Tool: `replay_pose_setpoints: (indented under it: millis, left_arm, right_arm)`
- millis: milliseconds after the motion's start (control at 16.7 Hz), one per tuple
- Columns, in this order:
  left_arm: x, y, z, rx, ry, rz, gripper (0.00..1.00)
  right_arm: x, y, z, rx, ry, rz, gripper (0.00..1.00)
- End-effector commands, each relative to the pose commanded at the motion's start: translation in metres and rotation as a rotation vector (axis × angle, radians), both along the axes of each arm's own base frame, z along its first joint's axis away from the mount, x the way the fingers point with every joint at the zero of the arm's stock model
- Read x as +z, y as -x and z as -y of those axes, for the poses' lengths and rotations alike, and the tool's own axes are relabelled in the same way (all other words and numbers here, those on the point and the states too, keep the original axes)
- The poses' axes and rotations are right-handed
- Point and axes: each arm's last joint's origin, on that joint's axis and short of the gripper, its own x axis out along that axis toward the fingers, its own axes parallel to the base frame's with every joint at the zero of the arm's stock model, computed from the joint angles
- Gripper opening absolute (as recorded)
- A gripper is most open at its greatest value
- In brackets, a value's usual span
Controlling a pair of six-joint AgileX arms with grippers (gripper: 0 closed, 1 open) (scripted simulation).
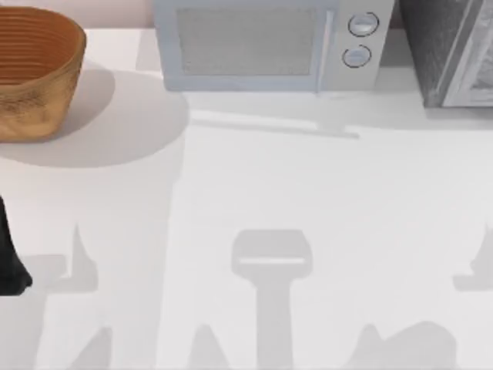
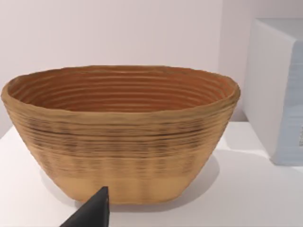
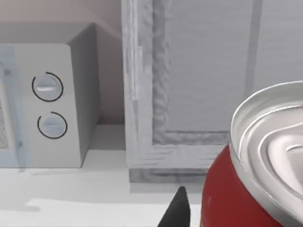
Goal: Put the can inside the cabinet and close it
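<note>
The can point(image 3: 258, 175) is seen close beside the right gripper's fingertip point(image 3: 177, 210), cabinet point(image 3: 199, 75) directly ahead, door shut; grip state cannot be told.

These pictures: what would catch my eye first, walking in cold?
Probably the red can, looming close before the right pincer and facing the grey cabinet, whose door looks shut. Next, the brown basket at the table's far left, beside the white microwave.
</note>
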Motion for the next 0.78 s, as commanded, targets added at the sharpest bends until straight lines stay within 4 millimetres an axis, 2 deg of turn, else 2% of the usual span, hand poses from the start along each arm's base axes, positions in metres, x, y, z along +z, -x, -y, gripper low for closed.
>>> replay_pose_setpoints:
  millis: [480,600,780]
  left_arm:
    - [0.000,0.000,0.000,0.000,0.000,0.000,1.00]
    - [0.000,0.000,0.000,0.000,0.000,0.000,1.00]
    - [0.000,0.000,0.000,0.000,0.000,0.000,1.00]
  right_arm:
    - [-0.001,0.001,0.000,-0.001,-0.003,-0.004,0.00]
    - [0.012,0.001,-0.001,-0.002,-0.003,-0.017,0.00]
    - [0.051,-0.002,-0.003,-0.002,-0.002,-0.033,0.00]
